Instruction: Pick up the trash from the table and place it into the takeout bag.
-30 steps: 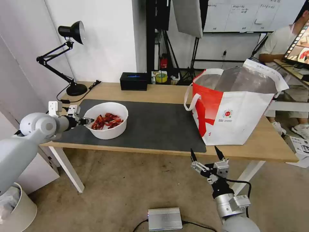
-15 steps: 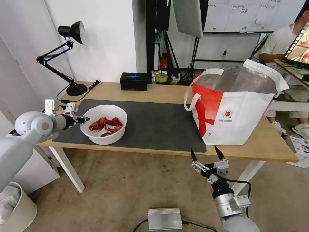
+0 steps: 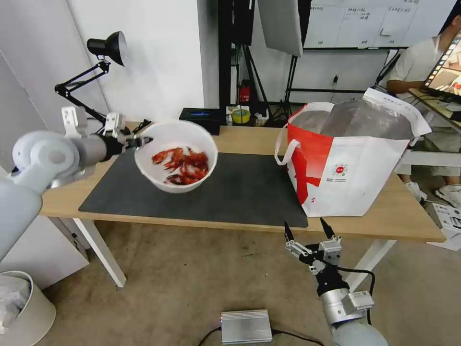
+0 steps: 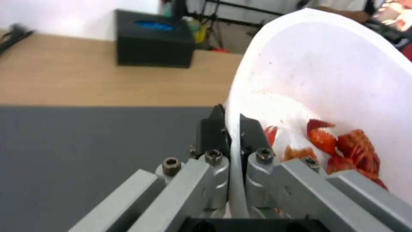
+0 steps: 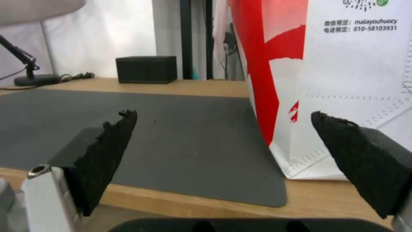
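Now that the left tool [image 3: 139, 142], clamped on the rim of the white bowl [image 3: 175, 155] of crayfish shells, has lifted it off the mat [image 3: 240, 190] above the desk [image 3: 398, 216], tilted, carrying to the takeout bag [image 3: 353, 158] seems next, while the right tool [image 3: 307, 229] waits wide open below the desk edge.

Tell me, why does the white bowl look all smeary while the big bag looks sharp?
Head view: the bowl is smeared, likely because it is moving, lifted off the mat by the left gripper, while the takeout bag stands crisp. Left wrist view: the fingers pinching the rim look sharp, the tissue box behind is soft.
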Robot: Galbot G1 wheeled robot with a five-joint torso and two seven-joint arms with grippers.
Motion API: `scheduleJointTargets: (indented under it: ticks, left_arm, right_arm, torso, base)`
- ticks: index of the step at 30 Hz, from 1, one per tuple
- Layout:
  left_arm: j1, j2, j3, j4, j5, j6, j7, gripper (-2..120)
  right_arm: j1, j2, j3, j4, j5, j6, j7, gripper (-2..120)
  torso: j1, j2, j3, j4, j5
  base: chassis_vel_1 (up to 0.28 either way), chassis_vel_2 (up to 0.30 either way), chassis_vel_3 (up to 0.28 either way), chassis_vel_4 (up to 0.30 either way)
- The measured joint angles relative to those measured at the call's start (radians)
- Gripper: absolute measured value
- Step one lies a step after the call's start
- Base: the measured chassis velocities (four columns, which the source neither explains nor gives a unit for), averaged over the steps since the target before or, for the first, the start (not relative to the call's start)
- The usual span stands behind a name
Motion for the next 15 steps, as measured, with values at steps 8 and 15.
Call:
scheduleJointTargets:
  ticks: [8, 15]
  left_arm:
    - [-0.146, -0.064, 0.123, 0.011, -0.055, -0.008, -0.035, 0]
    - [-0.250, -0.126, 0.204, 0.058, -0.071, -0.012, -0.053, 0]
  right_arm:
    - [0.000, 0.000, 0.000, 0.000, 0.000, 0.000, 0.000, 100]
    - [0.000, 0.000, 0.000, 0.000, 0.000, 0.000, 0.000, 100]
  torso:
    - [0.000, 0.000, 0.000, 0.0000, 0.0001]
    - [0.000, 0.000, 0.000, -0.0001, 0.0000]
  base:
    - [0.000, 0.000, 0.000, 0.000]
    - [0.000, 0.000, 0.000, 0.000]
